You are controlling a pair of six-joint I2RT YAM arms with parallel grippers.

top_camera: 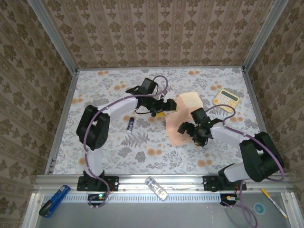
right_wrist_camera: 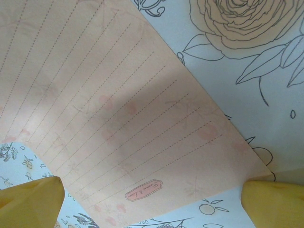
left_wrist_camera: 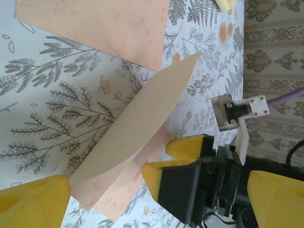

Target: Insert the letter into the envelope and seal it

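The left gripper [top_camera: 167,107] and the right gripper [top_camera: 185,129] are both open wide, holding nothing, right by the envelope [top_camera: 174,135] (the letter's folded half sticks up). The letter [top_camera: 191,99] lies just beside the envelope.

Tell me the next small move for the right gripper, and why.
Probably lower the right gripper and close on the near edge of the letter. It is open over that bent sheet, and the letter has its folded half standing raised.
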